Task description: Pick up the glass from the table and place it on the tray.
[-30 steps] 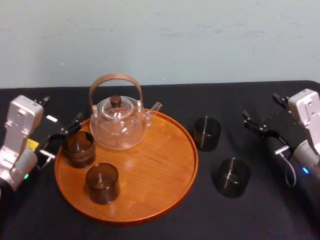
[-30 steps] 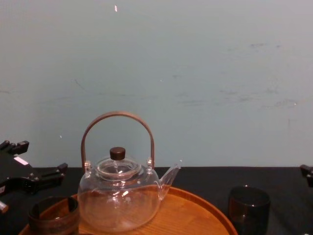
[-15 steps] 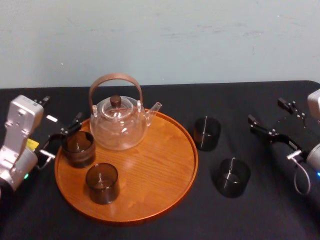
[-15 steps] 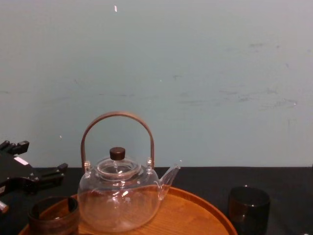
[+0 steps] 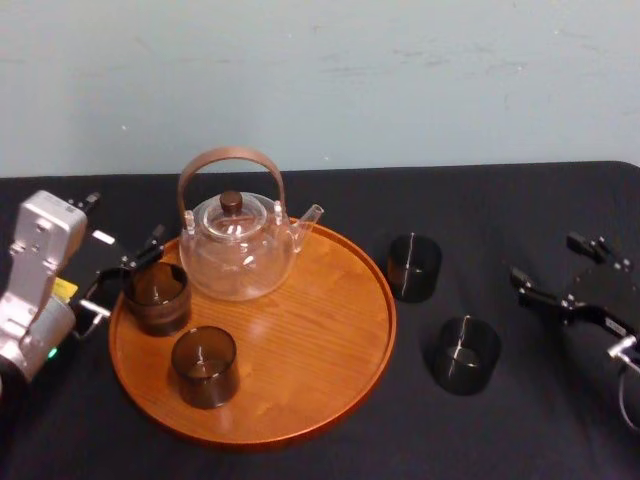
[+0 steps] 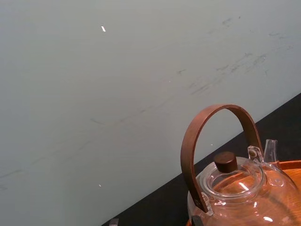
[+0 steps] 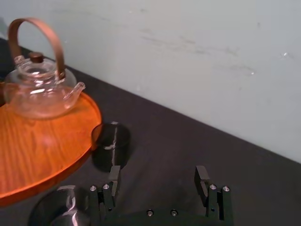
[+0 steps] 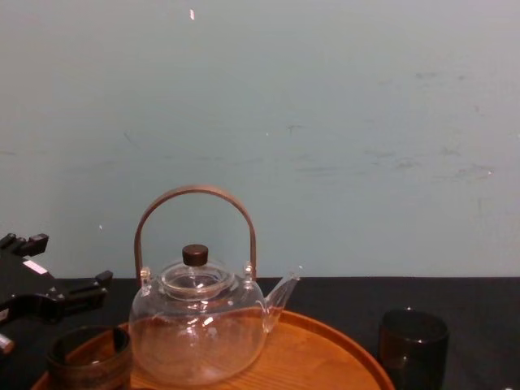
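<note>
Table (image 5: 520, 420): your black table carries the round wooden tray (image 5: 320, 340) left of its middle, with two dark glasses standing off the tray to the right.
Back table glass (image 5: 414, 267): upright on the table, just beside the tray's right rim and apart from it.
Front table glass (image 5: 466, 354): upright, nearer the table's front edge and further right, well clear of the tray. This is the one closest to your right gripper.
Right gripper (image 5: 542, 256): you have it near the table's right edge, right of both table glasses and touching neither. Its fingers are spread wide and hold nothing.
Left gripper (image 5: 125, 278): it sits at the tray's left rim with its fingers spread wide. The rim glass stands right at their tips, and you cannot tell whether either finger touches it.
Rim glass (image 5: 157, 297): upright on the tray against its left rim, just in front of the teapot.
Front tray glass (image 5: 204, 366): upright on the tray, towards its front-left rim.
Glass teapot (image 5: 237, 250): at the tray's back-left, curved brown handle up, spout pointing right.
</note>
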Robot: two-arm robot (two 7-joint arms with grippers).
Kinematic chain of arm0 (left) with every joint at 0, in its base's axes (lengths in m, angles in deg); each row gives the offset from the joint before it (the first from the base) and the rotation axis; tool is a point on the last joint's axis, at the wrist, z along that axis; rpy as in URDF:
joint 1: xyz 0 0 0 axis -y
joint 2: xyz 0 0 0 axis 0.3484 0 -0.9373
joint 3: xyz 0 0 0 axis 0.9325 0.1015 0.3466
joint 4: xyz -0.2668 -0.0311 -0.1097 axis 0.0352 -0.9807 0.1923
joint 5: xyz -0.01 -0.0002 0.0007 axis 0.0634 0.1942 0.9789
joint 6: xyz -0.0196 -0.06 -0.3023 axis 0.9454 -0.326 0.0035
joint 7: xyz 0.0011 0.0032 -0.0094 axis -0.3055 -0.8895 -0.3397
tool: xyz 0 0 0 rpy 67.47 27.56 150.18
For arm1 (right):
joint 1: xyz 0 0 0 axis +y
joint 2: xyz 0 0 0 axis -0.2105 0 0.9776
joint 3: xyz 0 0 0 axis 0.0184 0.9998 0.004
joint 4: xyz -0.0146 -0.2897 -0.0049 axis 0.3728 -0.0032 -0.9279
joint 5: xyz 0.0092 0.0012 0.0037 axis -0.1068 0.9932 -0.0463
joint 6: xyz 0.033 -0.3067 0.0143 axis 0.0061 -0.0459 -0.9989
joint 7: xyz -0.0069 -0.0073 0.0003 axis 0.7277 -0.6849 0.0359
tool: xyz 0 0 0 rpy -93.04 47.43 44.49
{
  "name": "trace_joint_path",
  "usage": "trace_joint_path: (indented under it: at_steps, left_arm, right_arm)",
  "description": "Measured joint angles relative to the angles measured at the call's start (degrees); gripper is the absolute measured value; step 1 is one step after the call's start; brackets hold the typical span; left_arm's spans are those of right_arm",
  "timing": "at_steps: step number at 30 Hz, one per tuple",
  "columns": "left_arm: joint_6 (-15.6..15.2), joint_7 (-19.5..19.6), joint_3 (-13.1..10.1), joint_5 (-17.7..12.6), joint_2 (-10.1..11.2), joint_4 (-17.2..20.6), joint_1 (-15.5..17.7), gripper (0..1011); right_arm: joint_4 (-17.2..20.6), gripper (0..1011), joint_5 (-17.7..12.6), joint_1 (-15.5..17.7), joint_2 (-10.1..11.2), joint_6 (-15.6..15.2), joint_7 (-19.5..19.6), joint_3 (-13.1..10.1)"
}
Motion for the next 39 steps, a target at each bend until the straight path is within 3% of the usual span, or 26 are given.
trace_joint_path:
  at_steps: [15, 28, 39]
  left_arm:
    - [0.0, 0.0, 0.0, 0.0, 0.0, 0.0, 0.0, 1001]
    - [0.0, 0.0, 0.0, 0.0, 0.0, 0.0, 0.0, 1001]
    - [0.0, 0.0, 0.0, 0.0, 0.0, 0.0, 0.0, 1001]
  right_arm:
    - [1.9, 1002, -0.1, 6.2, 3.2, -1.2, -5.4, -2.8]
    - [2.9, 1002, 2.7, 7.9, 3.8, -1.1, -8.8, -3.2]
    - [3.3, 1002, 4.3, 8.0, 2.9, -1.3, -11.2, -2.6]
